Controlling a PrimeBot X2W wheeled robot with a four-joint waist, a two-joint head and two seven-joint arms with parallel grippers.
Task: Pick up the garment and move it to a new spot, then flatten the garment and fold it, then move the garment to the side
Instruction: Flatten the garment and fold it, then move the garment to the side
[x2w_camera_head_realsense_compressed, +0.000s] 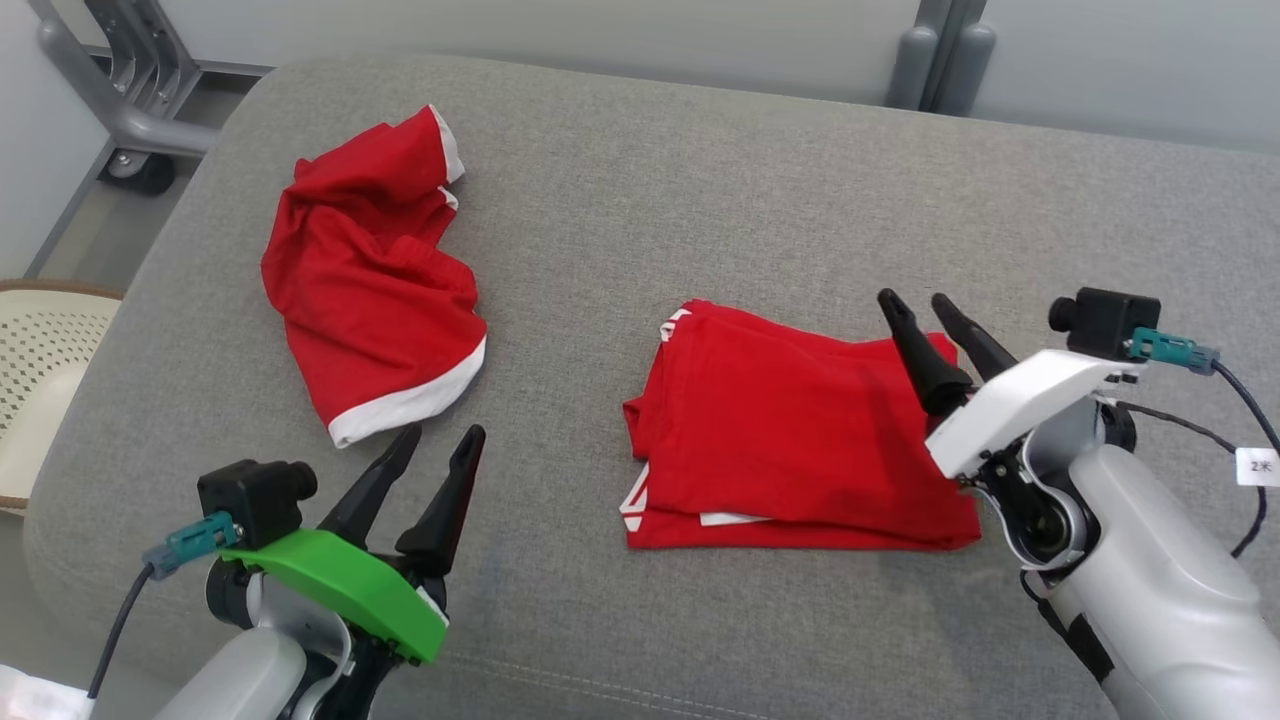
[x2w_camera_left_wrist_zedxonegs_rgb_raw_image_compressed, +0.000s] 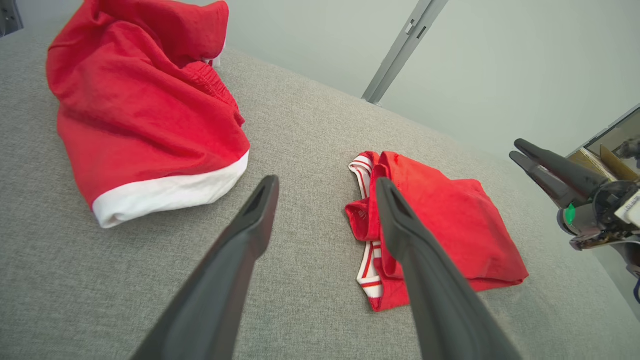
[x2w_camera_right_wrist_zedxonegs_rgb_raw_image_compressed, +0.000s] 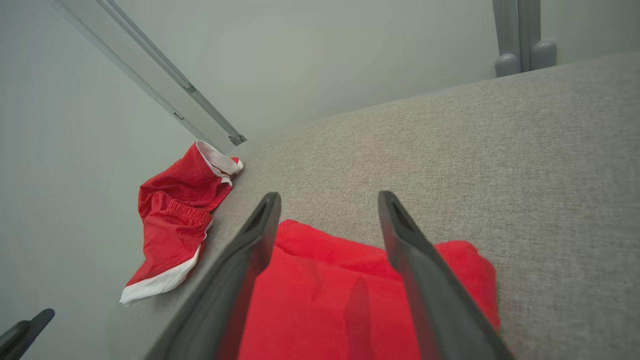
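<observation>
1. Grey upholstery covers the wide cushion (x2w_camera_head_realsense_compressed: 700, 200) that carries both garments.
2. Toward the left and far side lies the crumpled red garment (x2w_camera_head_realsense_compressed: 370, 280), bunched up, with a white band along its near hem and more white trim at its far end.
3. Right of centre lies the folded red garment (x2w_camera_head_realsense_compressed: 790, 430), a flat, roughly square stack with red-and-white striped trim peeking out along its left edge. The two pieces are well apart, with bare cushion between them.
4. With its green cover, the left end effector (x2w_camera_head_realsense_compressed: 443, 435) sits at the lower left with its fingers spread and nothing between them. Its tips are near the white hem of the crumpled piece but not touching it.
5. Seen from the left wrist, the left end effector (x2w_camera_left_wrist_zedxonegs_rgb_raw_image_compressed: 326, 182) points at bare cushion (x2w_camera_left_wrist_zedxonegs_rgb_raw_image_compressed: 300, 125) between the crumpled garment (x2w_camera_left_wrist_zedxonegs_rgb_raw_image_compressed: 140, 115) and the folded one (x2w_camera_left_wrist_zedxonegs_rgb_raw_image_compressed: 450, 220).
6. At the right edge of the folded stack, the right end effector (x2w_camera_head_realsense_compressed: 913, 298) has its fingers over the cloth.
7. Its own wrist view shows the right end effector (x2w_camera_right_wrist_zedxonegs_rgb_raw_image_compressed: 328, 197) released, fingers parted above the folded garment (x2w_camera_right_wrist_zedxonegs_rgb_raw_image_compressed: 330, 300). They do not touch the cloth.
8. A cream perforated basket (x2w_camera_head_realsense_compressed: 40, 370) stands past the cushion's left edge.
</observation>
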